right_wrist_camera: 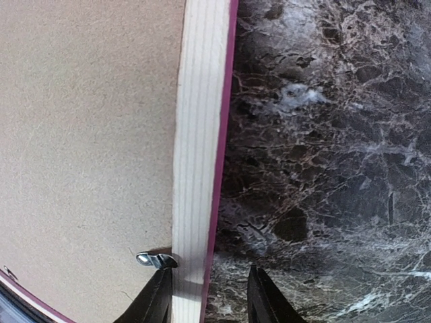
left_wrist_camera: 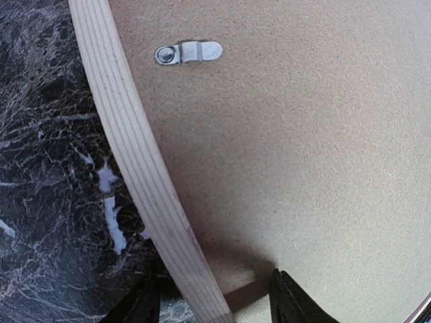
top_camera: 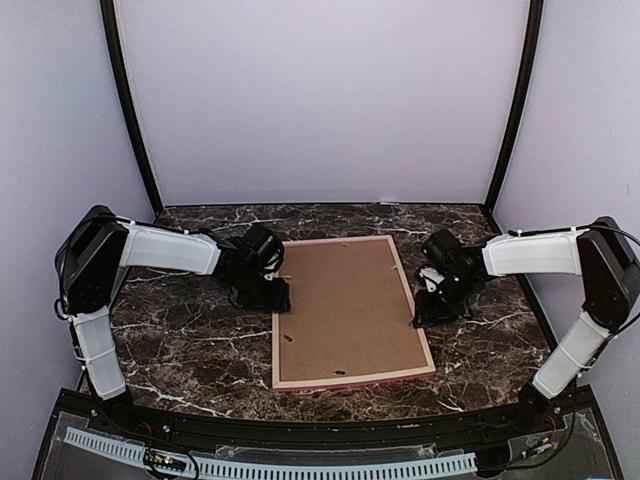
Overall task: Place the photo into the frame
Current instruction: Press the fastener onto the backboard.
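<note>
The frame (top_camera: 350, 379) lies face down on the marble table, pale wood back up, with a brown backing board (top_camera: 345, 305) inside it. The photo is hidden. My left gripper (top_camera: 272, 295) is at the frame's left side. In the left wrist view it (left_wrist_camera: 210, 279) is open astride the wood rail (left_wrist_camera: 128, 134), one finger over the marble and the other finger (left_wrist_camera: 289, 303) over the board. My right gripper (top_camera: 425, 310) is at the frame's right side. It (right_wrist_camera: 209, 271) is open astride that rail (right_wrist_camera: 199, 134), the inner finger beside a metal clip (right_wrist_camera: 155, 259).
Another metal turn clip (left_wrist_camera: 188, 52) lies on the backing board near the left rail. The dark marble table (top_camera: 190, 340) extends left and right of the frame. Pale walls enclose the table on three sides. The frame's pink edge (right_wrist_camera: 222, 134) shows along the right rail.
</note>
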Controlling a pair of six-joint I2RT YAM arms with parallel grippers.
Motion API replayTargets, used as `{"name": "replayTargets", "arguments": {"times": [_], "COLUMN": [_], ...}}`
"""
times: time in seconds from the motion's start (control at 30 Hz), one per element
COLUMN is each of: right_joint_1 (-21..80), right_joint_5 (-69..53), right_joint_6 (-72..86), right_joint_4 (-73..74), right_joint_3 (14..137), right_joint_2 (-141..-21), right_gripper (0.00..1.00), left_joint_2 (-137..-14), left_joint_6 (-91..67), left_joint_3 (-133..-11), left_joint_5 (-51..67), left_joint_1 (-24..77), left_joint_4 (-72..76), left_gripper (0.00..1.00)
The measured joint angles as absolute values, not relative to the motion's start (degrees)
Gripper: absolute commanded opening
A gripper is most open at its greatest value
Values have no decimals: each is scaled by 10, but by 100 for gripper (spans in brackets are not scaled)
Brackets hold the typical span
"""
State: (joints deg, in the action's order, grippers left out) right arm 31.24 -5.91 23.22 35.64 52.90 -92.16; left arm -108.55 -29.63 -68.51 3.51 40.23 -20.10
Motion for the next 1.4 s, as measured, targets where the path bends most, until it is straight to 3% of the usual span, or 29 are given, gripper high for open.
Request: {"name": "replayTargets", "arguments": {"times": [0.23, 0.43, 1.4], "right_joint_1": [312, 312, 316], "right_joint_5": [-59, -58, -37], "right_joint_6": [232, 232, 227], "right_joint_4": [356, 355, 351], "right_joint_3": [529, 529, 545], "right_joint_2": [-922, -923, -934], "right_gripper": [39, 38, 37], "left_joint_2": [-1087, -1087, -1087], "left_joint_6": [-293, -300, -316], "left_joint_3": [-685, -689, -694], "left_joint_5": [35, 34, 18], "left_joint_1": [402, 399, 398], "left_joint_4": [-199, -208, -210], "left_gripper": [37, 28, 14]}}
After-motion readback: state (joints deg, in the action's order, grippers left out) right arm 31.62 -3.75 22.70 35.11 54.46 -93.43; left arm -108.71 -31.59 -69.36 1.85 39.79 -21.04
